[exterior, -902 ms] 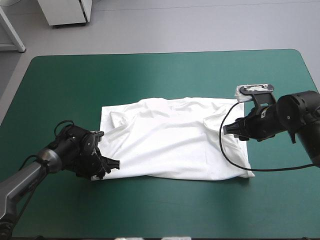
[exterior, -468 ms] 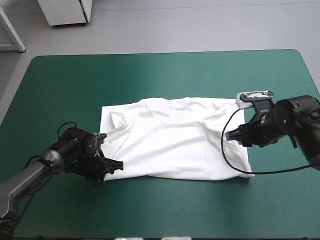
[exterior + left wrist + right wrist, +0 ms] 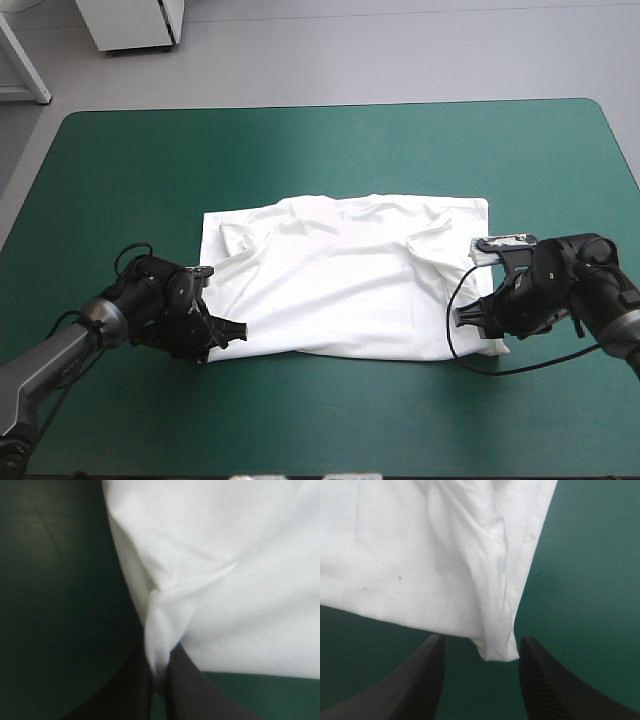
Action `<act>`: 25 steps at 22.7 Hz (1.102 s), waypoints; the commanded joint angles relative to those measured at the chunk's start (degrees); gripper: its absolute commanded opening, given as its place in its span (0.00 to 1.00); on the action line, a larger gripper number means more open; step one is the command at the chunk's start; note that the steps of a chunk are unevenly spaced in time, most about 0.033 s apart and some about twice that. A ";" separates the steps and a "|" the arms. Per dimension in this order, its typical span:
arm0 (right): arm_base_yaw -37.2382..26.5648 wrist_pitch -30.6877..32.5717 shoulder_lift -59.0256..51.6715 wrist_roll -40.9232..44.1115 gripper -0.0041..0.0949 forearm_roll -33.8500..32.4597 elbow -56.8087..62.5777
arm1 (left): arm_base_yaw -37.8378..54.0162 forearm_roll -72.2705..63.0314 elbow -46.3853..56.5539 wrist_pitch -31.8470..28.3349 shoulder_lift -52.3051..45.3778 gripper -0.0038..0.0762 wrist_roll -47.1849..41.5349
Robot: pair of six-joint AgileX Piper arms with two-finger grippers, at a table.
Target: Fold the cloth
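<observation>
1. The T-shirt [image 3: 350, 285] lies spread flat at the middle of the surface [image 3: 300, 140], a little toward the right side, white against the teal-green cover.
2. Its outline is roughly a rectangle. Two inward folds that look like the short sleeves rest on the body, one near the far left corner and one near the far right.
3. The far edge is rippled with soft creases. The near edge runs fairly straight and slants slightly nearer toward the right corner.
4. The cloth shows shallow wrinkles across the middle. In the right wrist view a thicker rolled crease runs down into the near right corner.
5. The left tool [image 3: 225, 330] sits low at the near left corner, clenched on the T-shirt. In its wrist view the black fingers [image 3: 195, 690] all but meet, with a pinch of white fabric drawn up into a ridge between them.
6. The right tool [image 3: 470, 318] is still well above the near right corner and is released. Its black fingers [image 3: 420, 680] stand apart, and the tip of the corner lies below them on the cover.
</observation>
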 commanded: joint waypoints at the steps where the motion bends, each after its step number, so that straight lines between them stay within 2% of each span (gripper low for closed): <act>1: -0.33 -3.70 1.15 0.82 0.52 0.09 1.32 | -0.27 1.70 0.65 -3.29 0.83 0.04 0.37; 12: -0.33 -10.48 8.62 2.04 0.52 0.43 8.34 | -0.27 1.44 0.44 -3.29 0.83 0.04 1.45; 14: -0.33 -10.50 8.72 2.69 0.38 0.43 9.35 | -0.27 1.31 0.44 -3.29 0.83 0.04 1.45; 15: -0.33 -10.14 8.54 2.83 0.19 0.62 9.35 | -0.27 1.22 0.44 -3.29 0.83 0.04 1.45; 16: -0.33 -10.14 8.49 3.12 0.06 0.64 9.35 | -0.27 1.22 0.41 -3.29 0.83 0.04 1.45; 20: -0.33 -7.71 5.62 4.05 0.02 0.46 6.87 | -0.27 1.59 -2.55 -0.57 0.60 0.04 3.50; 25: -0.33 -3.56 0.30 4.05 0.02 -1.68 -1.66 | -0.27 5.23 -13.14 5.58 -0.77 0.04 5.45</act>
